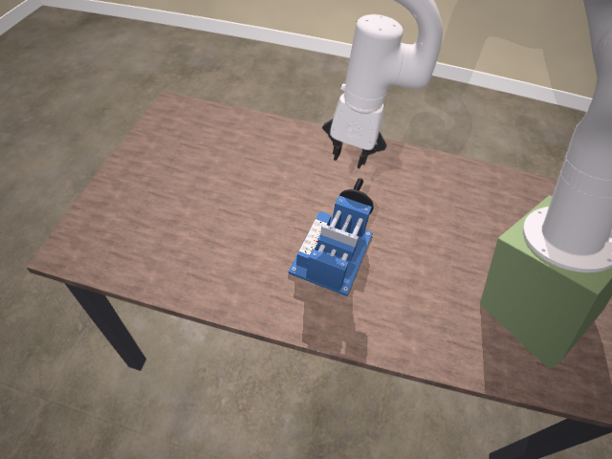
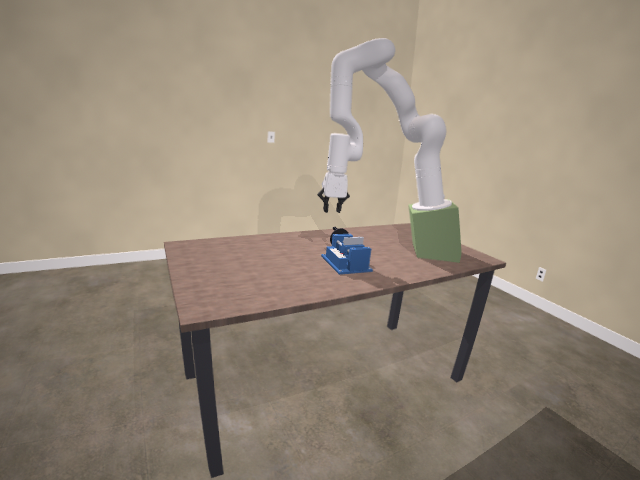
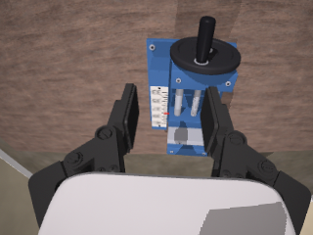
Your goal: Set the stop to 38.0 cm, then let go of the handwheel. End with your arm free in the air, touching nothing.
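A blue slide fixture [image 1: 333, 251] stands on the wooden table; it also shows in the exterior view [image 2: 347, 253] and the wrist view [image 3: 190, 98]. A grey stop block [image 1: 339, 237] rides on three metal rods. A white scale strip [image 1: 311, 237] runs along the fixture's left side. The black handwheel [image 1: 357, 195] with its upright crank knob [image 3: 206, 34] sits at the far end. My gripper [image 1: 350, 155] hangs in the air well above the handwheel, apart from it. Its fingers are open and hold nothing.
The arm's green base block [image 1: 543, 291] stands at the table's right end. The table edge runs close in front of the fixture.
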Robot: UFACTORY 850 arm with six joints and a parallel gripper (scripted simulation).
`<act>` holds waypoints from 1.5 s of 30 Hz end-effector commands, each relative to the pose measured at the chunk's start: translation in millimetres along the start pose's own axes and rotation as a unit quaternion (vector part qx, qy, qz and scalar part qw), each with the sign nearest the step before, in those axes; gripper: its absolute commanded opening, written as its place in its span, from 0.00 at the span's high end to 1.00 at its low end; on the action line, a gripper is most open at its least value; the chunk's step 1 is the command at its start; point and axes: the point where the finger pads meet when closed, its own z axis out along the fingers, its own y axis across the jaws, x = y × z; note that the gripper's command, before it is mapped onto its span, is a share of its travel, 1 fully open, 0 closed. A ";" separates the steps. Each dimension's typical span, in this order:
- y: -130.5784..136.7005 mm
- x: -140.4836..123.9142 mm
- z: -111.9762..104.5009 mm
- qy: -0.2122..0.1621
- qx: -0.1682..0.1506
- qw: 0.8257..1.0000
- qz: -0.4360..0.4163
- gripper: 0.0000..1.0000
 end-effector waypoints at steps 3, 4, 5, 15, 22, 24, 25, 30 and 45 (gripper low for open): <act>-4.9 -2.5 -0.1 0.004 -0.014 1.000 -0.001 0.43; -4.9 -2.5 0.0 0.004 -0.014 1.000 -0.001 0.43; -4.9 -2.5 0.4 0.004 -0.014 1.000 -0.001 0.43; -4.4 -2.4 18.3 0.004 -0.014 1.000 -0.001 0.43; -4.0 -2.3 32.7 0.004 -0.014 1.000 -0.001 0.43; -3.9 -2.3 34.9 0.004 -0.014 1.000 -0.001 0.43; -3.9 -2.3 35.4 0.004 -0.014 1.000 -0.001 0.43; -3.9 -2.3 35.7 0.004 -0.014 1.000 -0.001 0.43; -3.9 -2.3 35.7 0.004 -0.014 1.000 -0.001 0.43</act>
